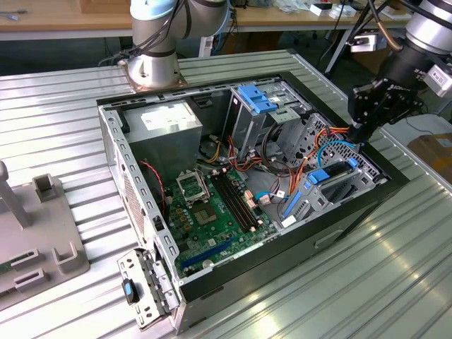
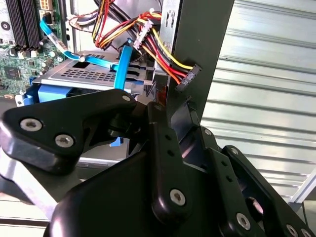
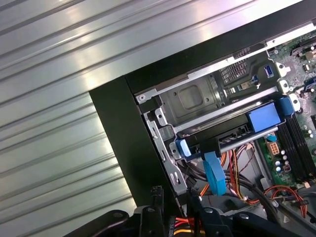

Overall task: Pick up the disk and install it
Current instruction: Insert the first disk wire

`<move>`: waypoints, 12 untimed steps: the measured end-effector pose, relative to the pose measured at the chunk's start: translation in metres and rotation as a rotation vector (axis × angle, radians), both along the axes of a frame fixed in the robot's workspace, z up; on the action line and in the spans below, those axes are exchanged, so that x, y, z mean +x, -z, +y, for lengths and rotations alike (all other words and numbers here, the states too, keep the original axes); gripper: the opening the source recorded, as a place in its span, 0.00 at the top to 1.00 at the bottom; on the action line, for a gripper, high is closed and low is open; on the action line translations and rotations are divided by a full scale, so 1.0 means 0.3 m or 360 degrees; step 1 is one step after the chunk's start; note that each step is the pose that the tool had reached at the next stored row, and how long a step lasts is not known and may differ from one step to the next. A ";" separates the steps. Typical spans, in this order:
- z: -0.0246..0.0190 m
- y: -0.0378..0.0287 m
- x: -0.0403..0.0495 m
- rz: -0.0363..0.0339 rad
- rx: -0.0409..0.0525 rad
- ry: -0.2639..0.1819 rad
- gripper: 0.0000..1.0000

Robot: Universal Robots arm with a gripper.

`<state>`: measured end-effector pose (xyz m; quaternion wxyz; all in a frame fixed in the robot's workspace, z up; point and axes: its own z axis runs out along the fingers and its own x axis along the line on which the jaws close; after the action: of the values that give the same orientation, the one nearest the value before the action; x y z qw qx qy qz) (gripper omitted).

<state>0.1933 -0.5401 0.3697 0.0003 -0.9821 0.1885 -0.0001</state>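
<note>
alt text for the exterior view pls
A robot arm's black gripper hangs over a corner of an open computer case, at the exterior view's right, close to orange and red cables. The case lies on a ribbed metal table, its green motherboard exposed.

Picture's edge cuts off the arm above the end effector (image 3: 174, 210).

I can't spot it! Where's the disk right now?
The disk sits inside the computer case, in the corner on the exterior view's right, close to the gripper.
</note>
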 end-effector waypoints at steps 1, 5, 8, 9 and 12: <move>0.003 0.001 0.000 0.0000 0.0000 0.0003 0.67; 0.013 0.005 0.009 0.0000 0.0000 0.0036 0.67; 0.015 0.006 0.010 0.0000 0.0000 0.0053 0.67; 0.015 0.006 0.011 0.0000 0.0000 0.0053 0.67; 0.019 0.007 0.010 0.0000 0.0000 0.0053 0.67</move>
<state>0.1964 -0.5344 0.3676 0.0004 -0.9788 0.2048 -0.0001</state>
